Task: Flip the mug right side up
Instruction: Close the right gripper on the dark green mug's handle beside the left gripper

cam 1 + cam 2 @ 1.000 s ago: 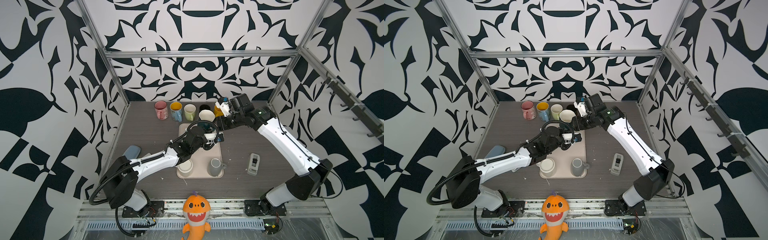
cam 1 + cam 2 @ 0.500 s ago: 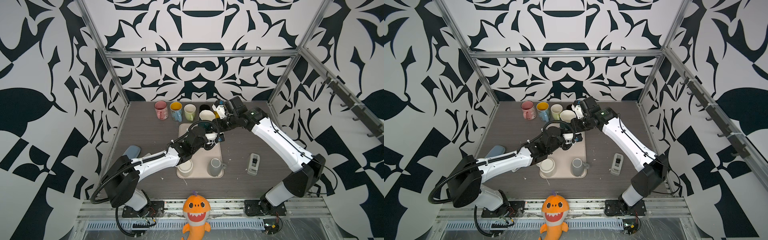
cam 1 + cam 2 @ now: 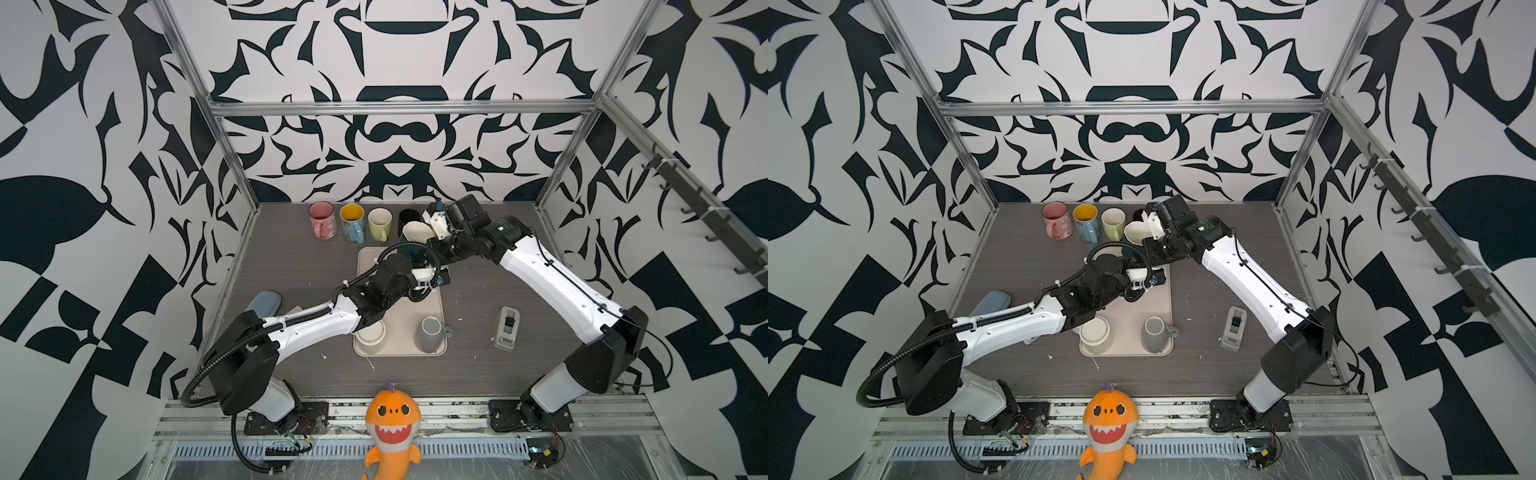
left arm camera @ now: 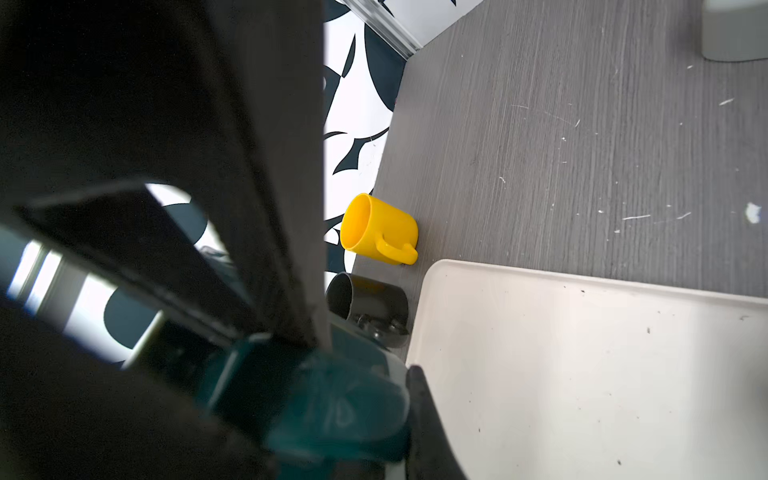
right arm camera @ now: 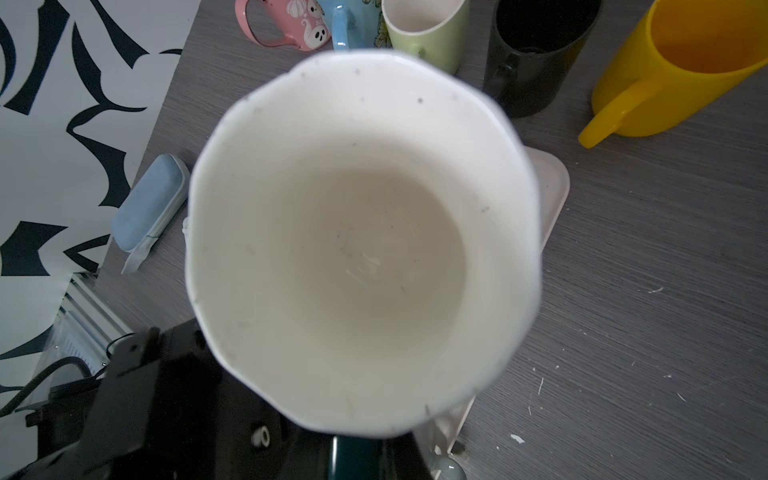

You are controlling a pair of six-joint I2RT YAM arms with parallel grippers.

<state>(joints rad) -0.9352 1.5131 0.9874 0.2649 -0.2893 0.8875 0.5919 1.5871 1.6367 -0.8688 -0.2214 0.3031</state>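
Note:
The mug (image 3: 415,232) is teal outside and white inside with a wavy rim. It hangs tilted above the far end of the tray (image 3: 401,320), its mouth facing up and to the back. In the right wrist view its white inside (image 5: 365,232) fills the middle. My left gripper (image 4: 353,407) is shut on its teal wall, one dark finger (image 4: 419,399) against it. My right gripper (image 5: 365,453) reaches in from the right. Its jaws sit on either side of a teal part of the mug below the rim. In both top views the two grippers meet at the mug (image 3: 1136,232).
Pink (image 3: 322,220), blue (image 3: 352,222), green (image 3: 379,224), black (image 3: 409,216) and yellow (image 5: 685,70) mugs stand upright along the back. A white cup (image 3: 370,334) and a grey mug (image 3: 430,334) sit at the tray's near end. A grey dispenser (image 3: 507,328) lies right, a blue case (image 3: 264,303) left.
My right arm has come in a little to the left, and its jaws have closed on the mug. The left arm and the mug have stayed where they were.

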